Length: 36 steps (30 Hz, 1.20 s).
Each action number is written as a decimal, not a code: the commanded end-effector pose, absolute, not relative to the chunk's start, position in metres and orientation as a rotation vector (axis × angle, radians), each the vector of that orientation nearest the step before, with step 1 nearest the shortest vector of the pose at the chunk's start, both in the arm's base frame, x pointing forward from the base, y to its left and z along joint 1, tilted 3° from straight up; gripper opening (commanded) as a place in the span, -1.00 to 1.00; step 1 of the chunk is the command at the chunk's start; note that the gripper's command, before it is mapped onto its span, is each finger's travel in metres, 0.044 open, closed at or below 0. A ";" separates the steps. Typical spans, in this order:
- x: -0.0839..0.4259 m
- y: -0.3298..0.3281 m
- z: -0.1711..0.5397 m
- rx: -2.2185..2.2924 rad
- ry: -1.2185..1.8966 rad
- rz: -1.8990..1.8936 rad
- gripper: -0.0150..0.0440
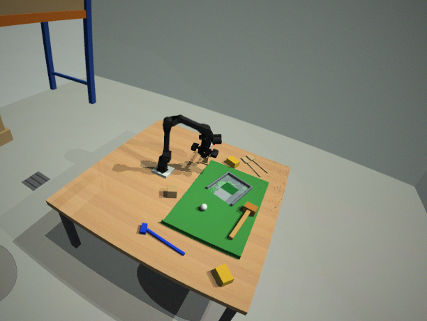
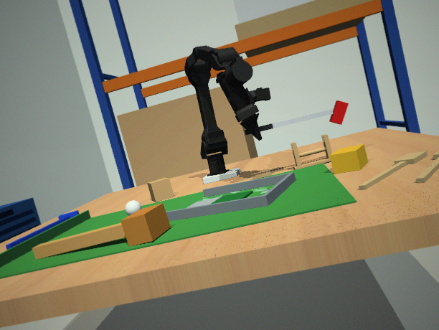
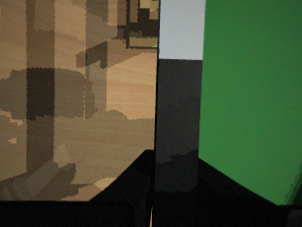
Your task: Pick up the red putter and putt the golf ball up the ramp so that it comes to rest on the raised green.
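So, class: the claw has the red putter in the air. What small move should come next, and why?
Probably swing the red putter toward the golf ball. The claw grips its dark handle with the head aloft above the wooden rack, far from the ball on the green mat.
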<state>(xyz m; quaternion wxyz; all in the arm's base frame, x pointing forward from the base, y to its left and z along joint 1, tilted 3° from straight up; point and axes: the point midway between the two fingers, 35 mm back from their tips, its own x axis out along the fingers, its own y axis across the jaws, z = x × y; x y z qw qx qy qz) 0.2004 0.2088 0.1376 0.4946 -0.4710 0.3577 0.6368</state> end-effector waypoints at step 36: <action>0.268 0.061 0.153 -0.659 1.291 0.867 -0.49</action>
